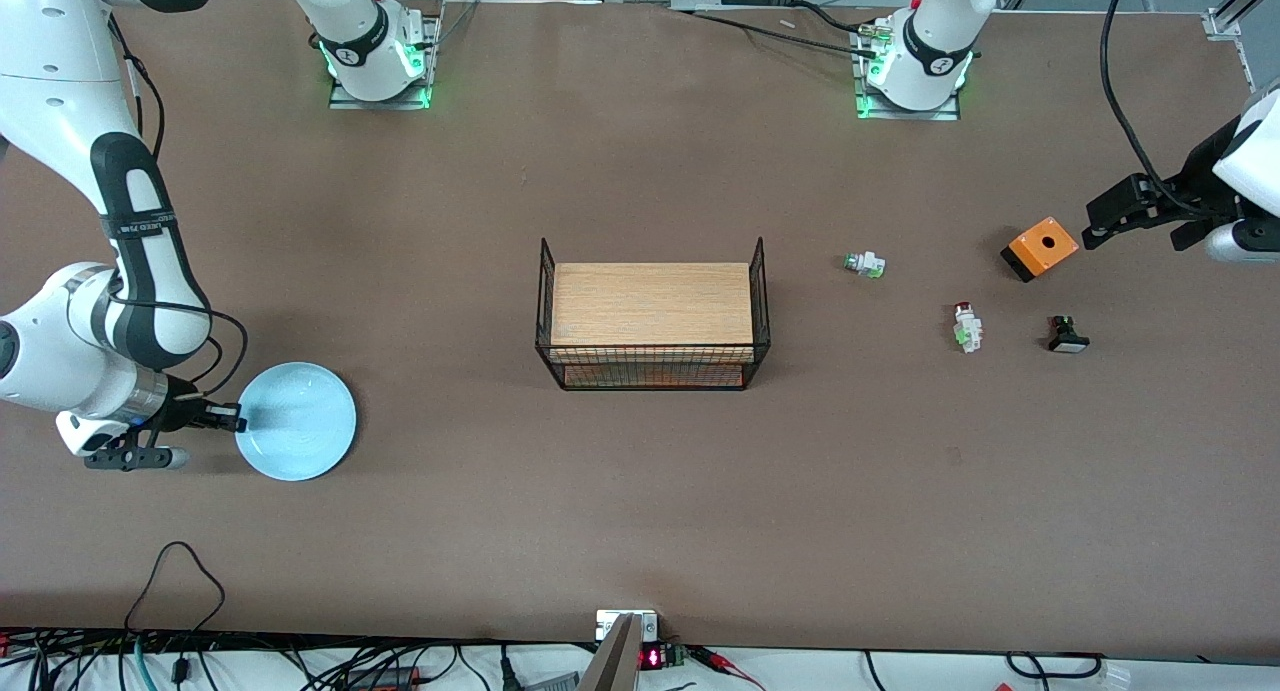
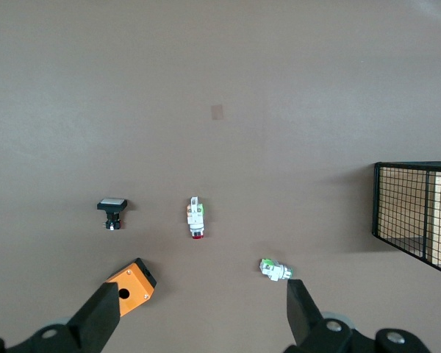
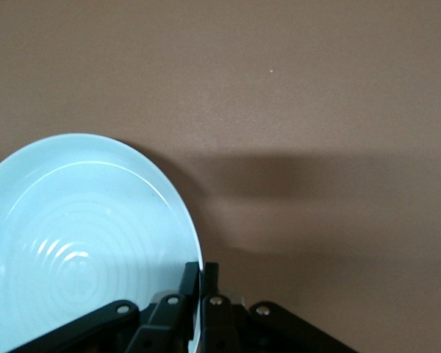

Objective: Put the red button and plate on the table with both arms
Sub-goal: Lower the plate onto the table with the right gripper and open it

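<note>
My right gripper (image 1: 232, 418) pinches the round light-blue plate's (image 1: 300, 421) rim at the right arm's end; it needs releasing. My left gripper (image 2: 198, 316), fingers apart, hovers by the orange box (image 1: 1040, 247); the small white red-capped button (image 1: 966, 326) lies on the brown table (image 1: 640, 491).

Glossy glazed plate (image 1: 297, 421), matte brown table (image 1: 640, 491), black wire rack (image 1: 655, 314) with light wood top

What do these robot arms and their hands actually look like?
Both arms are glossy white with black joint bands, loose black cables and green-lit bases. The right hand has a silver wrist ring and thin black fingers; the left hand has chunky matte black fingers.
</note>
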{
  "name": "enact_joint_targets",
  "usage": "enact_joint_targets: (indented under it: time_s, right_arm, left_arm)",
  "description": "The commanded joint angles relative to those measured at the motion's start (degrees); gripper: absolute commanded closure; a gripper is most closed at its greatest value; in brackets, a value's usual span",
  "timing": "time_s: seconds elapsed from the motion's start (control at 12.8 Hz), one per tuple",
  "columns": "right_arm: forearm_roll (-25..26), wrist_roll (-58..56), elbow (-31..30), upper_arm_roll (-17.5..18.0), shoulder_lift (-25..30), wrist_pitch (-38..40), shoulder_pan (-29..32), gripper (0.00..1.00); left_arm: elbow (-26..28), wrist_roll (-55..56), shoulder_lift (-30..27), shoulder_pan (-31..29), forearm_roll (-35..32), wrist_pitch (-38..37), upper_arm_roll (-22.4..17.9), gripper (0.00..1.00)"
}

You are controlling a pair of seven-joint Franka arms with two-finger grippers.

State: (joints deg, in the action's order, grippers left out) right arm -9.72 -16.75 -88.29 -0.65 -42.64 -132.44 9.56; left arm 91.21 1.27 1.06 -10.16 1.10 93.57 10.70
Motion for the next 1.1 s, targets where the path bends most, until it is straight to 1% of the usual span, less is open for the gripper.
enact_joint_targets:
  time_s: [0.0, 0.16, 0.31, 0.39, 0.47, 0.55, 0.63, 0.71, 0.86, 0.94, 1.02]
  right_arm:
    - [-1.18, -1.35, -0.22, 0.74, 0.27, -0.45, 0.2, 0.66]
    - [-1.18, -1.09, -0.21, 0.74, 0.45, -0.36, -0.42, 0.6]
    - [-1.18, -1.35, -0.13, 0.74, 1.76, 1.38, -0.51, 0.5]
    - [-1.09, -1.35, -0.13, 0.74, 2.73, 2.79, -0.51, 0.39]
    - [-0.83, -1.35, 0.31, 0.74, 3.87, 4.2, -0.51, 0.38]
    - [-0.83, -1.35, 0.57, 0.74, 4.84, 5.52, -0.68, 0.27]
    - [-0.13, -1.35, 0.58, 0.65, 5.89, 6.75, -1.29, 0.11]
    - [0.48, -1.35, 0.66, 0.56, 7.12, 9.28, -1.56, 0.0]
    - [3.99, -1.27, 2.67, 0.65, 9.32, 17.79, -1.91, 0.0]
    - [5.05, -1.0, 4.77, 0.73, 9.5, 23.49, -2.26, 0.0]
    - [5.15, -0.83, 7.32, 0.65, 9.5, 26.33, -3.22, 0.0]
  left_arm:
    - [-0.24, -0.04, -0.7, -0.39, 0.66, -1.02, 0.29, 0.0]
    - [-0.24, -0.04, -0.7, -0.39, 0.66, -1.02, 0.29, 0.0]
    - [-0.24, -0.13, -0.7, -0.39, 0.66, -1.02, 0.29, 0.0]
    - [-0.24, -0.13, -0.7, -0.39, 0.66, -1.02, 0.29, 0.0]
    - [-0.24, -0.04, -0.7, -0.39, 0.66, -1.02, 0.29, 0.0]
    - [-0.33, 0.05, -0.7, -0.39, 0.66, -1.02, 0.2, 0.0]
    - [-0.33, 0.22, -0.79, -0.39, 0.83, -1.02, 0.2, 0.0]
    - [-0.33, 0.22, -0.79, -0.39, 1.18, -1.02, 0.29, 0.0]
    - [-0.33, 0.31, -0.79, -0.21, 1.36, -1.02, 0.55, 0.0]
    - [-0.41, 0.49, -0.79, -0.13, 1.36, -1.02, 0.64, 0.0]
    - [-0.33, 0.58, -0.79, -0.12, 1.28, -1.02, 0.9, 0.0]
